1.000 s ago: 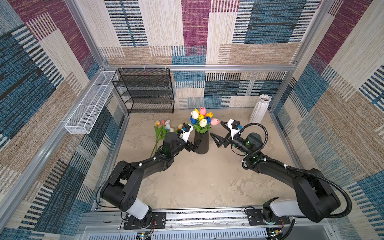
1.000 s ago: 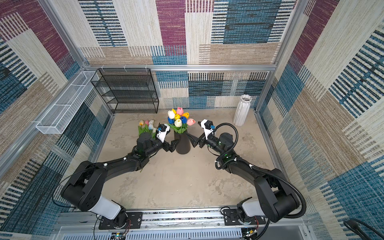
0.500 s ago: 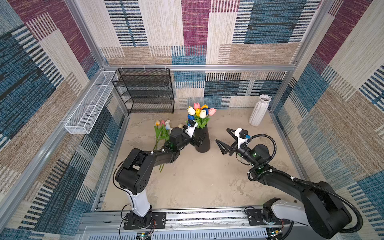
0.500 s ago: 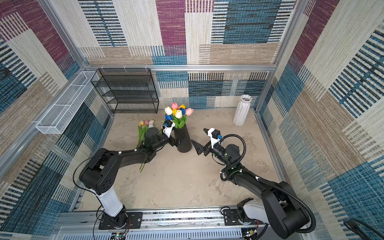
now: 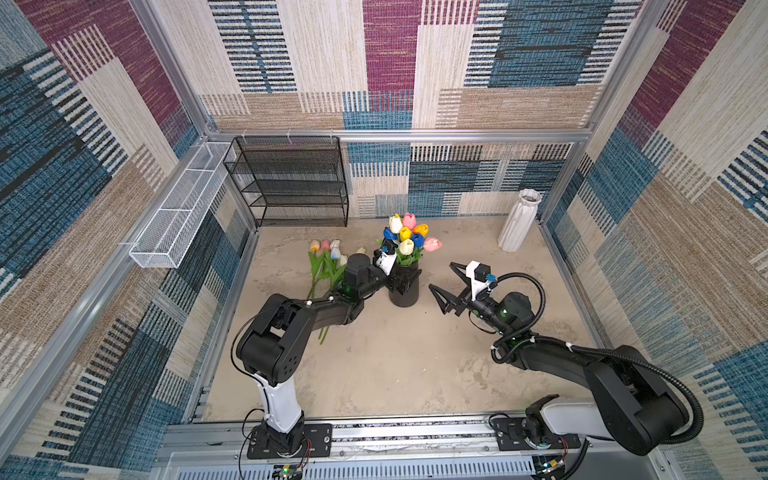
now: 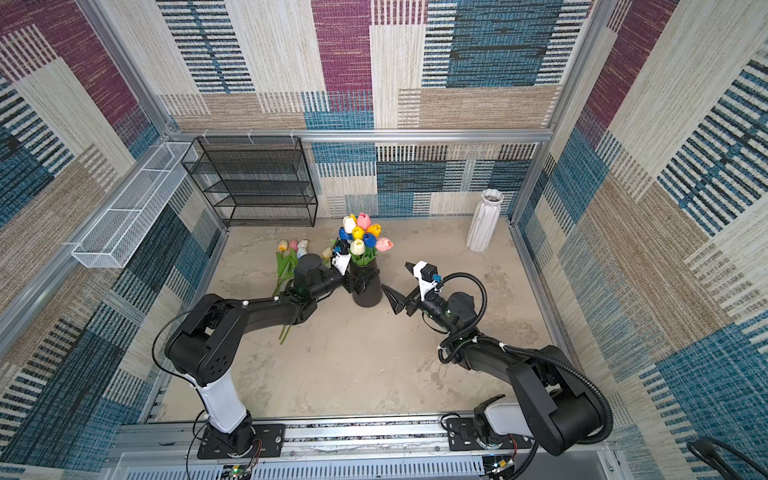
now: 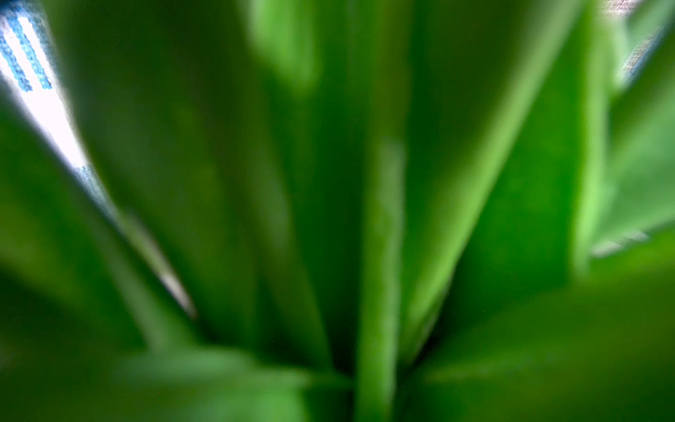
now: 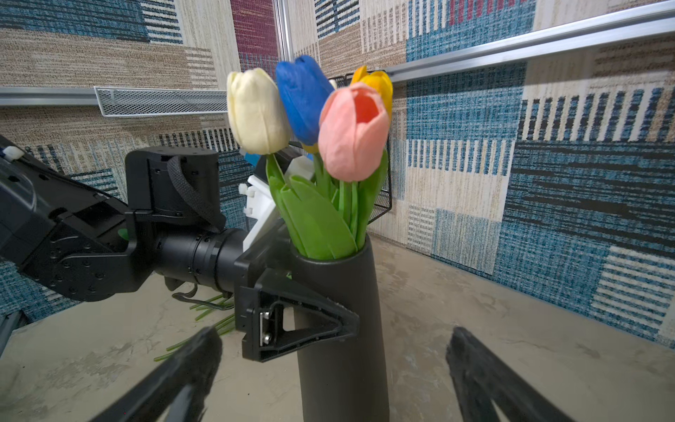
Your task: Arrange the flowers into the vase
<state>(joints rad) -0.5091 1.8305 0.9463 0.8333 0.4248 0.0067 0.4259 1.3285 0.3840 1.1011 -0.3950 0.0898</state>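
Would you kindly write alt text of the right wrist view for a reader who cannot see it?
A black vase holding cream, blue, pink and yellow tulips stands on a table, the left gripper open around it. The right gripper, open and blurred, fills the foreground short of it.

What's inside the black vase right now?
A bunch of tulips stands in the black vase, with cream, blue, pink, yellow and orange heads above green leaves. The vase wall hides their lower stems and the bottom.
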